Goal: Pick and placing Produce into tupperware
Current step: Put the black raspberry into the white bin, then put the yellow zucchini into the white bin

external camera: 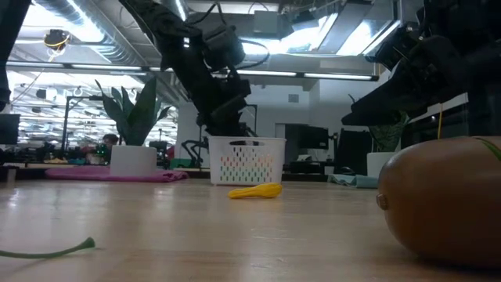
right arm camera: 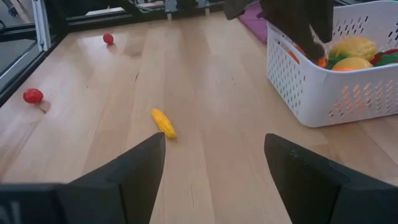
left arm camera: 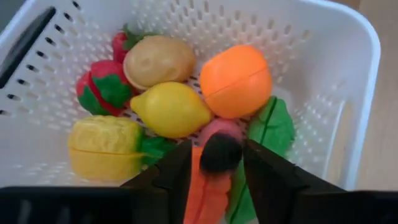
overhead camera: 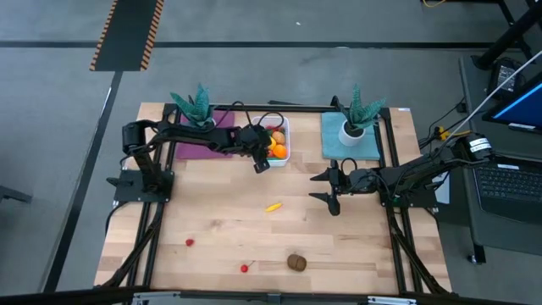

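The white tupperware tub [overhead camera: 286, 135] stands at the far middle of the table and holds several produce pieces: an orange [left arm camera: 236, 81], a lemon [left arm camera: 171, 109], a potato [left arm camera: 158, 61] and strawberries [left arm camera: 102, 90]. My left gripper [left arm camera: 217, 168] slants down into the tub, its fingers close on either side of a small pink and dark round piece [left arm camera: 219, 149] lying over an orange carrot [left arm camera: 205, 196]. My right gripper [overhead camera: 329, 188] hangs open over the table's right middle, empty. On the table lie a yellow piece [overhead camera: 273, 206], two red cherries [overhead camera: 189, 242] [overhead camera: 245, 268] and a brown piece [overhead camera: 296, 262]. My left gripper has the small pink and dark piece [left arm camera: 217, 155] between its fingertips. A sliver of gap shows on one side, so I cannot tell whether the fingers touch it. The fingers slant down into the tub from the table's left, above the other produce.
Two teal spiky plants in white pots [overhead camera: 196, 106] [overhead camera: 356, 119] stand at the far edge, on a purple mat [overhead camera: 195, 144] and a teal mat [overhead camera: 339, 146] that flank the tub. Bare wood stretches between the tub and the loose pieces near the front edge.
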You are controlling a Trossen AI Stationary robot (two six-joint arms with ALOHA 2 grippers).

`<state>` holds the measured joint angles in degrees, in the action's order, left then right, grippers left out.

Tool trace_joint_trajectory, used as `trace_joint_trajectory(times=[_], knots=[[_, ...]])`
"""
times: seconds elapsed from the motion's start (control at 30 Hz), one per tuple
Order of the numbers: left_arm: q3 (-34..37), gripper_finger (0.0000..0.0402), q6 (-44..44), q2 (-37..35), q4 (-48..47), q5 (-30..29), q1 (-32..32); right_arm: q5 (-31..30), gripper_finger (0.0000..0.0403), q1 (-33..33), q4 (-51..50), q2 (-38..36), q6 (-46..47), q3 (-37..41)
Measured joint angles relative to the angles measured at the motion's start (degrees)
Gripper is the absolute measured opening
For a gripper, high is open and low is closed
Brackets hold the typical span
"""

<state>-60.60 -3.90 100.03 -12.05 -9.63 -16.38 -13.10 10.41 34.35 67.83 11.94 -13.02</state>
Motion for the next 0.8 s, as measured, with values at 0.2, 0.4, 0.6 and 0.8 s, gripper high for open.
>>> trace_joint_trajectory(times=[0.2,0.4,0.6,0.8], knots=[[0.0,0.0163,2.8,-0.9,2.6,-0.1,-0.1,0.0,0.0275,0.0,0.0,0.0,-0.1,0.0],[0.0,0.017,4.5,-5.0,3.3,-0.2,1.8,0.0,0.0275,0.0,0.0,0.0,-0.2,0.0],[4.1,0.0161,5.8,-12.8,8.1,-0.2,7.1,0.0,0.0275,0.0,0.0,0.0,-0.3,0.0],[17.1,0.0154,2.4,-22.9,19.3,-1.9,14.0,0.1,0.0275,0.0,0.2,0.0,-0.2,0.0]])
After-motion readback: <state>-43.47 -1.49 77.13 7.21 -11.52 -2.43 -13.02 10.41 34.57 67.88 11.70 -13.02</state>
